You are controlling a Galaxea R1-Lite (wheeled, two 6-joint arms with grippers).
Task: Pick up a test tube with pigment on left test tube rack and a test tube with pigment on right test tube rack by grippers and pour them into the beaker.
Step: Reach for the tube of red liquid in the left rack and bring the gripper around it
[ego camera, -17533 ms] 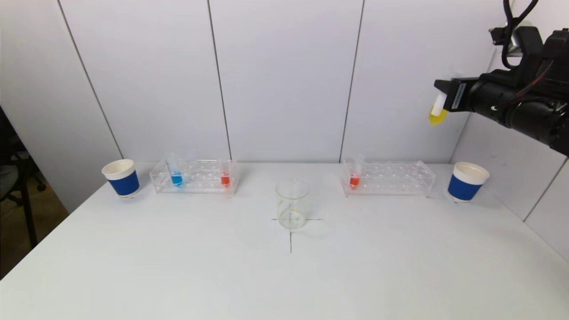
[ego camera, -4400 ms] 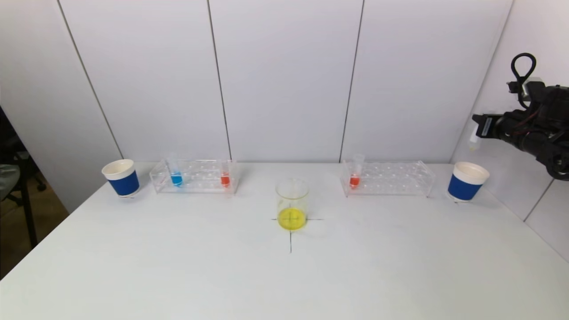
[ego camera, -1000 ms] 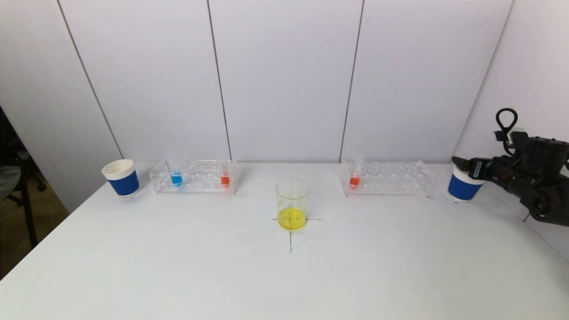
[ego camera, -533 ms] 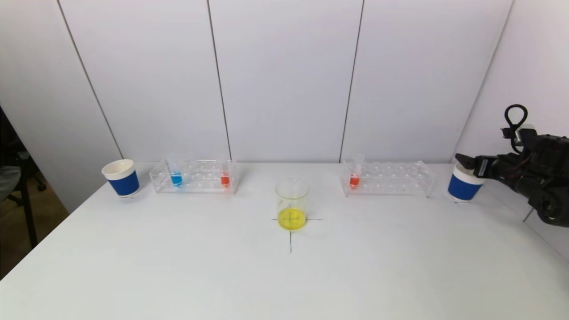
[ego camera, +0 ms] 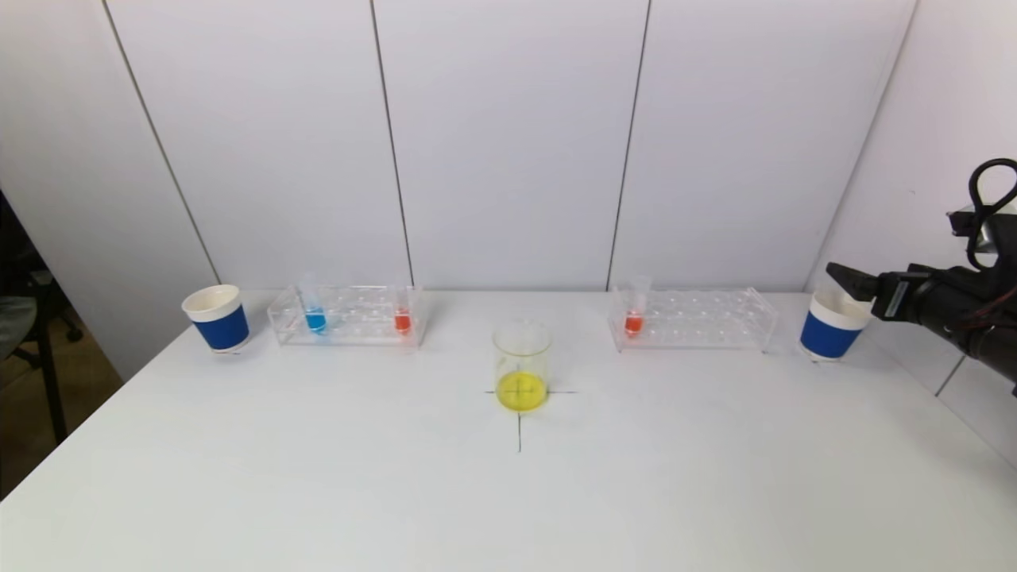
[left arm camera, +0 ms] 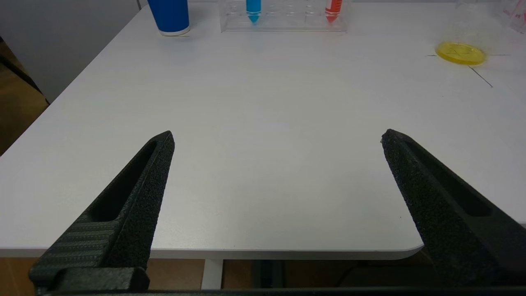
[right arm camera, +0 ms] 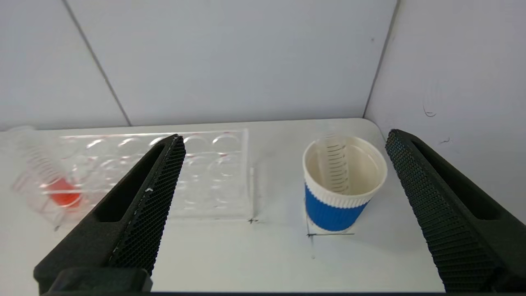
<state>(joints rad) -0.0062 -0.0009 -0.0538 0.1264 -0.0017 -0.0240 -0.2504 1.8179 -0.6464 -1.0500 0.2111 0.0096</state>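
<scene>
Blue test tube (ego camera: 315,311) stands upright in left rack (ego camera: 347,316), far ahead of left gripper (left arm camera: 277,142), jaws wide, empty; right gripper (right arm camera: 283,144) wide too, in front of right cup (right arm camera: 344,182).

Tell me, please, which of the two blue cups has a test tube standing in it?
The right-hand blue cup, beside the right rack; an empty tube leans inside it.

Beaker (ego camera: 522,365) btwn left rack (ego camera: 347,315), right rack (ego camera: 693,318).
</scene>
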